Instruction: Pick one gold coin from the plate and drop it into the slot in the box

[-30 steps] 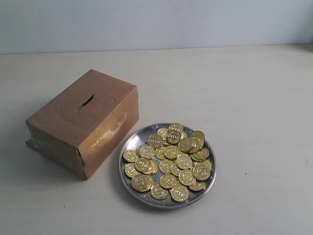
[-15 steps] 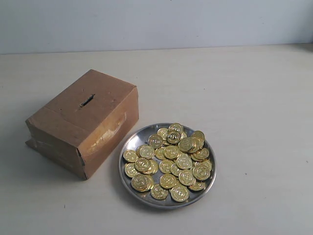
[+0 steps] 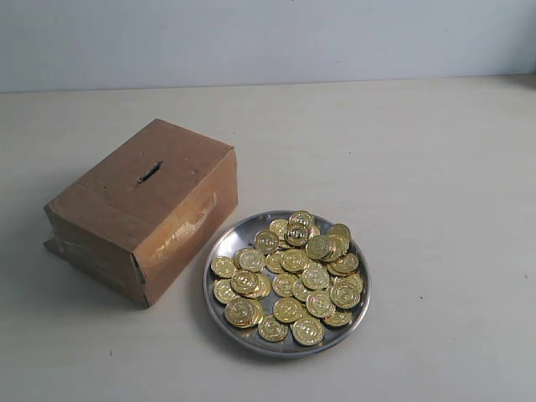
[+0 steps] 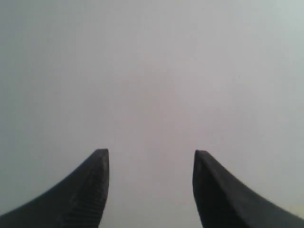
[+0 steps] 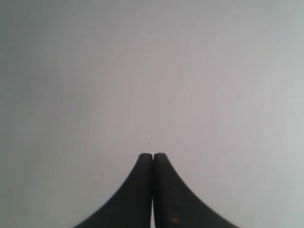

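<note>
The left end effector (image 4: 151, 152) has its two dark fingers spread well apart, with nothing between them; only a plain pale surface lies ahead of it. In the exterior view, neither end effector appears, so where the things lie relative to them cannot be told. On the left of the light tabletop (image 3: 419, 167) stands the brown cardboard box (image 3: 142, 209), its taped side facing forward. The slot (image 3: 149, 172), a short dark slit, is cut in its top face. Just beside the box, to its right, sits the round silver plate (image 3: 237, 230), heaped with gold coins (image 3: 293, 272). The right end effector (image 5: 152, 155) has its fingers pressed together, gripping nothing, facing a blank pale surface.
</note>
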